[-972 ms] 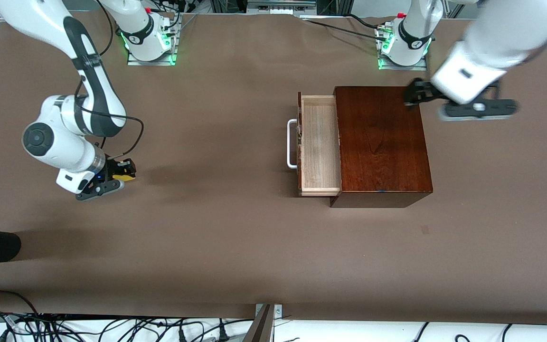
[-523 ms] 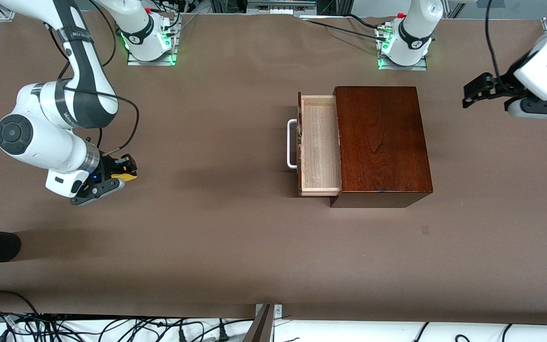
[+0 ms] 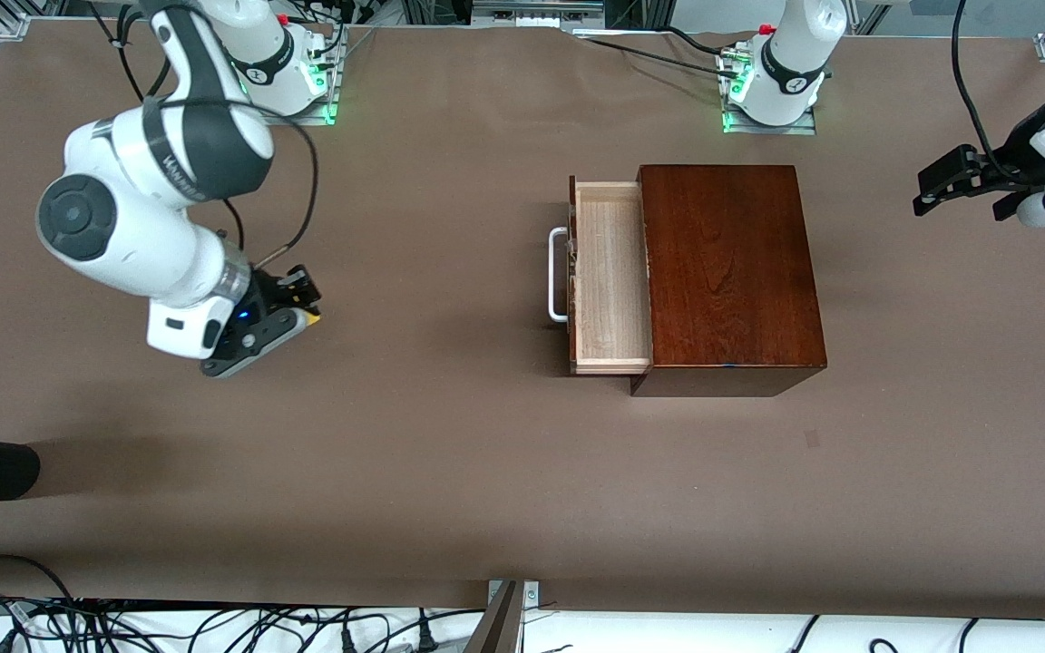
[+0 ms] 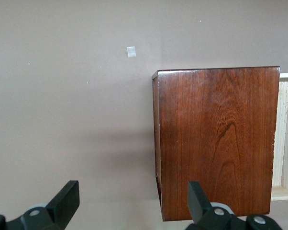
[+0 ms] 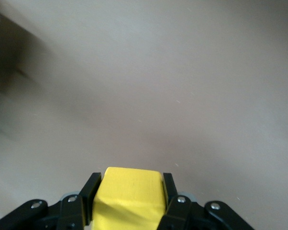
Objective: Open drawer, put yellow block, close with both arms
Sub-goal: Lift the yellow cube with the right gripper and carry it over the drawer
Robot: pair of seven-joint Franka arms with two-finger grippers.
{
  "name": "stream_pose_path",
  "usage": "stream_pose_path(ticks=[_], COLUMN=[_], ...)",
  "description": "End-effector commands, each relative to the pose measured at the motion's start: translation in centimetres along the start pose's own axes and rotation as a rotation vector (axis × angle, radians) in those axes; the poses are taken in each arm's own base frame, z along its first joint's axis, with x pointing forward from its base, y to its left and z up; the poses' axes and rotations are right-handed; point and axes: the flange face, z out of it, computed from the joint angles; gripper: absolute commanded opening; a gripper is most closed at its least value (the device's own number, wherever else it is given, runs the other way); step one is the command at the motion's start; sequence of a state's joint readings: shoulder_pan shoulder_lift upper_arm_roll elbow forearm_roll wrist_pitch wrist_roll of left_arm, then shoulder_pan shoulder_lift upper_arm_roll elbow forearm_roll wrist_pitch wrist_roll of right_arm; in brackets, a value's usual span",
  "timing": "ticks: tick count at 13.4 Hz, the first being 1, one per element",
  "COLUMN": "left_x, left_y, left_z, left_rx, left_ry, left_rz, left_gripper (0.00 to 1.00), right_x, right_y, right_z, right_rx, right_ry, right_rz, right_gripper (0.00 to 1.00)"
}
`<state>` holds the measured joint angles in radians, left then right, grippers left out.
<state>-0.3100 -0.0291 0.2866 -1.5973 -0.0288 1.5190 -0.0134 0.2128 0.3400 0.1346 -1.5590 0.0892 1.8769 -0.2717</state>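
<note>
Right gripper (image 3: 291,304) is clamped on the yellow block (image 5: 128,196), held up over bare table (image 3: 450,472) toward the right arm's end. Wrist view shows both fingers (image 5: 92,194) pressing the cube's sides, nothing under it but tabletop.

From there the drawer (image 3: 611,277) lies well apart, toward the left arm's end, roughly level with the gripper in the front view. It is pulled out of the box (image 3: 729,272), pale tray exposed and empty, handle (image 3: 557,275) facing the right arm. Tray's long axis runs toward and away from the front camera, so any spot along it should do for the drop.

Right arm is the one carrying; likely next is a straight carry across to above the tray.

Left gripper (image 3: 962,177) is spread wide, empty, waiting off the box's end of the table.
</note>
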Motion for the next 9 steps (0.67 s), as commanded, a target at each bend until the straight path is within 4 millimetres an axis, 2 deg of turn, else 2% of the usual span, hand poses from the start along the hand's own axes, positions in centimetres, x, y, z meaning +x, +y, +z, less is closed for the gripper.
stream_pose_path(ticks=[1, 3, 5, 9], left_x=[0.6, 1.5, 1.6, 3.2], left_y=[-1.0, -0.9, -0.8, -0.2], left_z=[-0.3, -0.4, -0.4, 0.0], left_rx=[-0.007, 0.001, 0.002, 0.015], left_ry=[0.014, 0.02, 0.021, 0.026], left_rz=[-0.002, -0.005, -0.005, -0.002], left_gripper=[1.0, 1.0, 1.0, 1.0], right_x=[1.6, 2.5, 3.6, 4.5], right_y=[-5.2, -8.8, -12.4, -22.0], right_z=[-0.7, -1.3, -1.8, -2.1], right_rx=[-0.02, -0.033, -0.035, -0.037], right_ry=[-0.007, 0.008, 0.027, 0.052], right_rz=[-0.073, -0.134, -0.192, -0.334], right_gripper=[0.23, 0.23, 0.23, 0.23])
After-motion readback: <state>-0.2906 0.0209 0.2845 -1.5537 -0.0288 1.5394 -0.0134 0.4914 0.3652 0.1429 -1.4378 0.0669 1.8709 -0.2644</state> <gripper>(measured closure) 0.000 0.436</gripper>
